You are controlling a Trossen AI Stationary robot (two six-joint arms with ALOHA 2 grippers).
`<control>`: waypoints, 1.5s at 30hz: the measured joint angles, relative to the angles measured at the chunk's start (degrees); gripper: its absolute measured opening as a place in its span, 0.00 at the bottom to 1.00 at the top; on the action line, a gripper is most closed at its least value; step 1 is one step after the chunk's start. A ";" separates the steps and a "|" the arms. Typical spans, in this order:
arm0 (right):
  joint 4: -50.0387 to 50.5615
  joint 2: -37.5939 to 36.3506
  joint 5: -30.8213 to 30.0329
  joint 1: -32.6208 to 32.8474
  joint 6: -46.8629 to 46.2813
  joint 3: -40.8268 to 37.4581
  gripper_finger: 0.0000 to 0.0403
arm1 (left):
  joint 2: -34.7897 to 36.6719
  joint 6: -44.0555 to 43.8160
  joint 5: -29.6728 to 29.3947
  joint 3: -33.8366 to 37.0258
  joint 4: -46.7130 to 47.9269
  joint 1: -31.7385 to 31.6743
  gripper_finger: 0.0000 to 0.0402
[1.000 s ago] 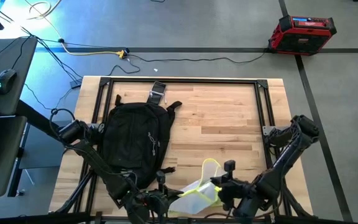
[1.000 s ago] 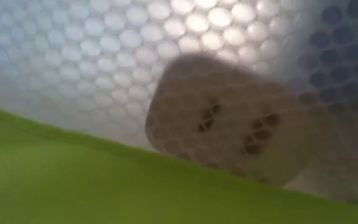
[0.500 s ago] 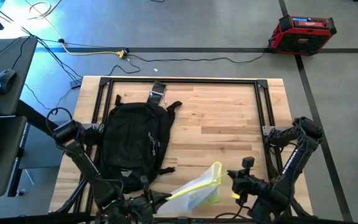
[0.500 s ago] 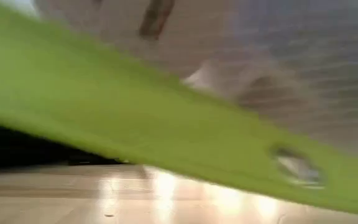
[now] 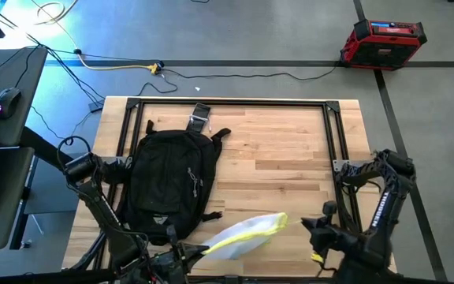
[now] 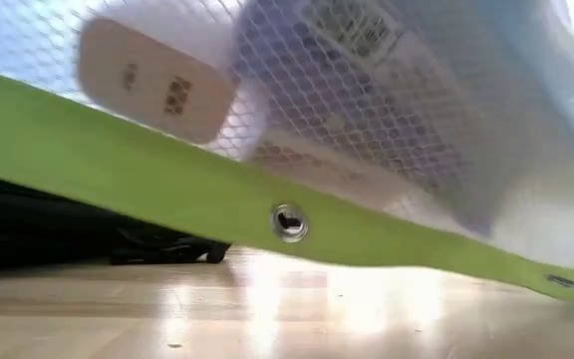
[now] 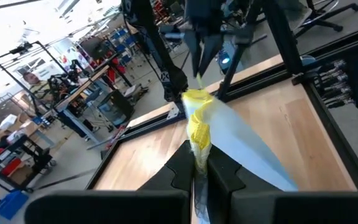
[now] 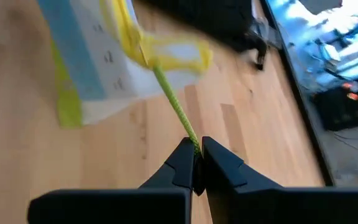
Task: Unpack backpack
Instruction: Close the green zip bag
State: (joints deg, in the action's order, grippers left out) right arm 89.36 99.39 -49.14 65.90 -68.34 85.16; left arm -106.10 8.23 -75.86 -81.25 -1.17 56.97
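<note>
The black backpack (image 5: pixel 172 177) lies flat on the table's left half, its straps toward the far edge. A translucent mesh pouch with neon-yellow trim (image 5: pixel 247 233) is stretched between my two grippers near the front edge. My left gripper (image 5: pixel 191 254) is shut on its left end. My right gripper (image 5: pixel 309 227) is shut on a thin neon cord from its right end. In the low view the pouch (image 6: pixel 387 110) fills the picture, with a white plug-like item (image 6: pixel 152 80) inside and the backpack (image 6: pixel 48 224) dark behind it. My left gripper pinches the pouch's yellow-trimmed edge (image 7: pixel 199 155) between its two fingers, coming nearly level from the table's left. The pouch runs away from the fingers toward the right arm, off the table. My right gripper pinches the thin neon cord (image 8: pixel 190 142) between its fingertips, slanting down from the table's right. The cord runs straight and taut to the yellow loop (image 8: pixel 173 53) at the pouch's end.
Black frame rails (image 5: pixel 227 102) run around the tabletop. Bare wood (image 5: pixel 282 150) lies in the table's middle and far right. A red case (image 5: pixel 381 43) and cables sit on the floor beyond, and a desk with a mouse (image 5: pixel 6 99) stands at the left.
My grippers have drawn apart, the left toward the table's left edge and the right toward its right edge, both staying shut. The pouch, bunched a second ago with its yellow loop standing up, is now pulled out long between them, and its trim has risen off the wood.
</note>
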 joint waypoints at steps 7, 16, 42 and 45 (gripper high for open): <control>-0.63 -0.08 -6.31 4.07 5.24 9.34 0.00 | 0.04 0.20 -1.00 0.00 -0.02 0.17 0.00; 0.66 -0.42 -6.32 4.71 6.89 11.81 0.00 | 0.04 1.03 -5.04 0.00 -0.07 3.92 0.00; 0.72 -1.09 3.12 -3.02 -2.30 -3.41 0.00 | -0.34 -1.93 -4.00 0.00 -0.02 -6.59 0.00; 0.78 -1.31 4.20 -5.26 -3.66 -5.68 0.00 | -0.93 -3.60 -0.37 0.50 -0.05 -10.50 0.00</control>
State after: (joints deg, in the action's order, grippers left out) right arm 90.14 98.08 -44.94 60.65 -72.00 79.48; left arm -107.03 4.63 -76.22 -80.75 -1.23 46.47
